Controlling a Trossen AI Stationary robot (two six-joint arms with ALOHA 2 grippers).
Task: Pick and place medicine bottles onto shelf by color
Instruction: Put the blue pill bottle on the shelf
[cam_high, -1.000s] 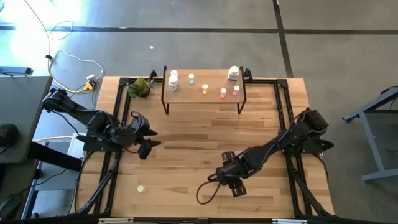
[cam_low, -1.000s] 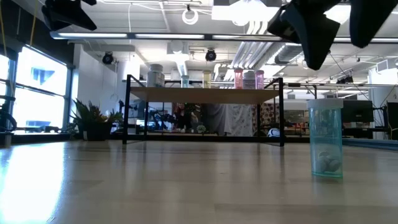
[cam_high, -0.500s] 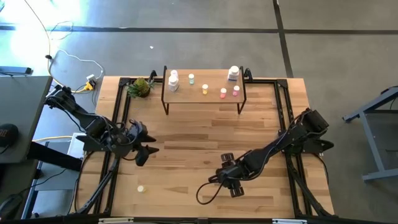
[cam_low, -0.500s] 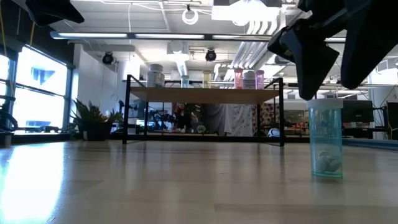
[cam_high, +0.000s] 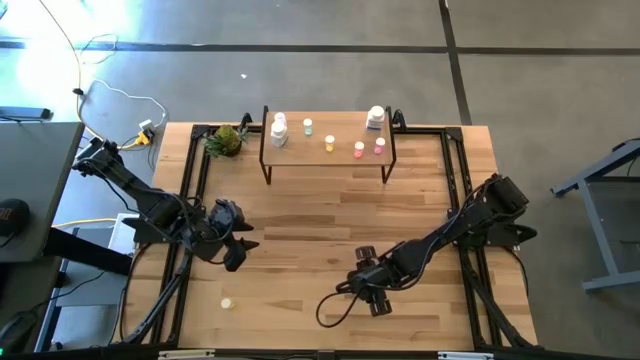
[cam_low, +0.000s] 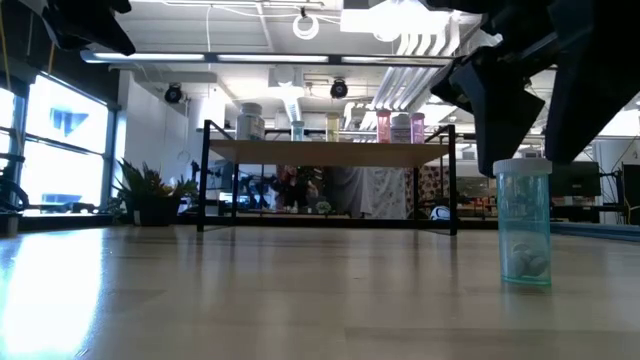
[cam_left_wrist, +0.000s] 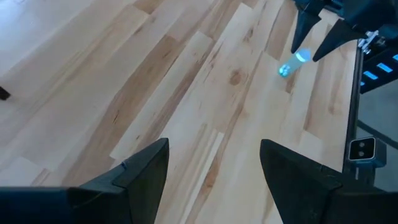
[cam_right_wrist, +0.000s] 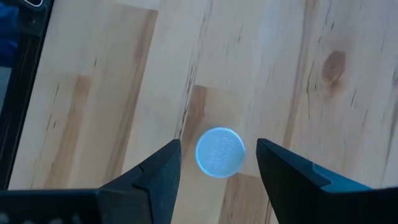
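Note:
A pale blue bottle (cam_low: 523, 225) stands upright on its base on the table, with its round cap (cam_right_wrist: 220, 152) facing up. My right gripper (cam_high: 367, 290) is open just above it, one finger (cam_right_wrist: 165, 168) on each side of the cap and apart from it. My left gripper (cam_high: 235, 250) is open and empty over the table's left half. A yellow bottle (cam_high: 228, 302) stands on the table near the front left. The shelf (cam_high: 328, 140) at the far middle carries white (cam_high: 279, 130), green (cam_high: 308, 126), yellow (cam_high: 330, 143) and pink (cam_high: 359, 149) bottles.
A green plant (cam_high: 226, 140) sits at the far left, beside the shelf. A black cable (cam_high: 330, 305) loops on the table near my right gripper. Black frame rails (cam_high: 190, 200) run along the table's left and right sides.
My left gripper has moved toward the table's near edge. My right gripper has come down over the pale blue bottle, so its fingers now reach level with the cap. The bottle has stayed where it was.

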